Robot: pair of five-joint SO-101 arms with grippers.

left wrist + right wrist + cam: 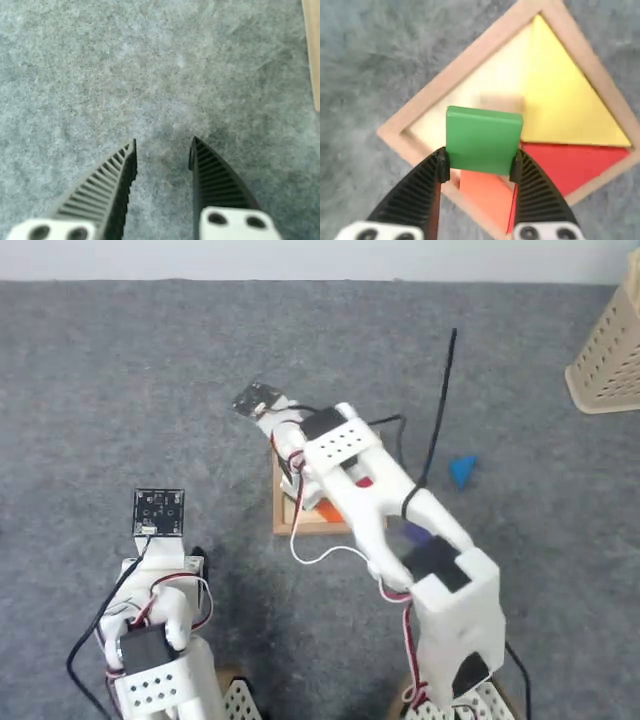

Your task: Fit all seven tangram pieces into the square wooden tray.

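Clamping green square (482, 140), right fingers (415, 200) over tray's (485, 46) seemingly bare corner; left fingers (107, 190) apart

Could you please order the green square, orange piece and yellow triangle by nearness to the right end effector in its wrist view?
1. green square, held in right end effector.
2. orange piece, beneath it.
3. yellow triangle, farther across tray.

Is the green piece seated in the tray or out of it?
Out. The right end effector grips the green piece above the tray, over its bare section; it stands raised, not flat like the yellow piece.
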